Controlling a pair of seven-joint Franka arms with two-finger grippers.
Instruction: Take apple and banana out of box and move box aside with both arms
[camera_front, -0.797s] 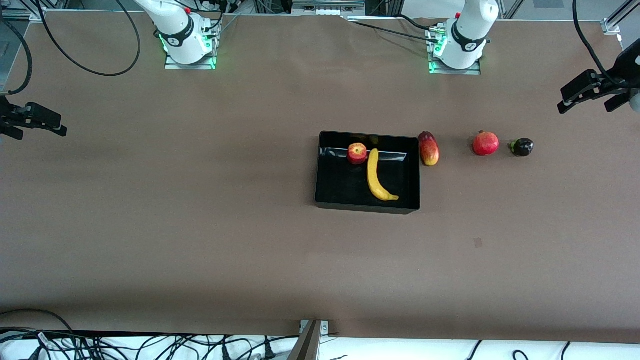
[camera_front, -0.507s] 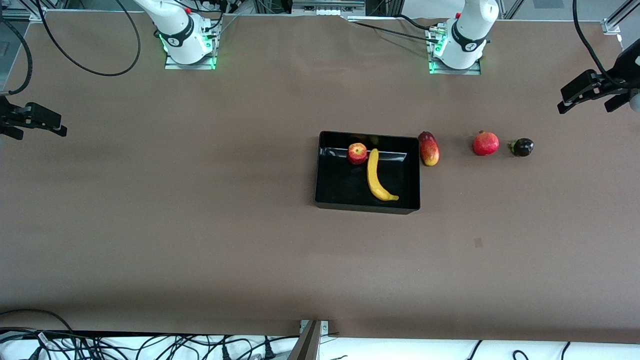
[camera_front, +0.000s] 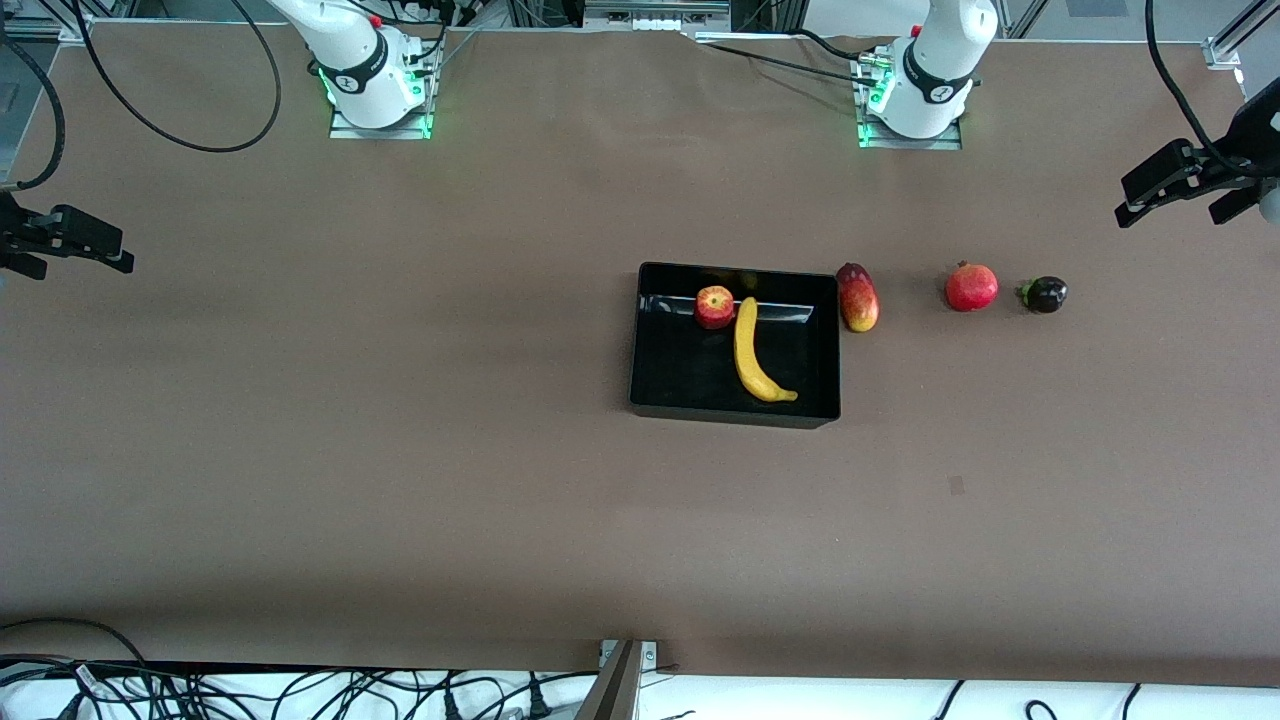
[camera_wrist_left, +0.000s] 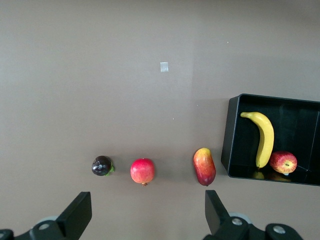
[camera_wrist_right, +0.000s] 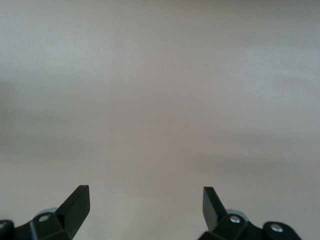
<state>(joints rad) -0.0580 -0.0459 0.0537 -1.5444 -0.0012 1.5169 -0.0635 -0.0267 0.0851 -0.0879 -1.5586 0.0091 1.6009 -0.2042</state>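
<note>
The glossy black box sits mid-table and shows in the left wrist view too. In it lie the small red apple and the long yellow banana, touching each other; both show in the left wrist view, apple and banana. My left gripper is open and empty, high over the table's left-arm end. My right gripper is open and empty, high over bare table at the right-arm end. Both arms wait.
A red-yellow mango lies just beside the box on the left-arm side. A round red pomegranate and a small dark purple fruit lie farther toward the left arm's end. A small pale mark is on the brown table.
</note>
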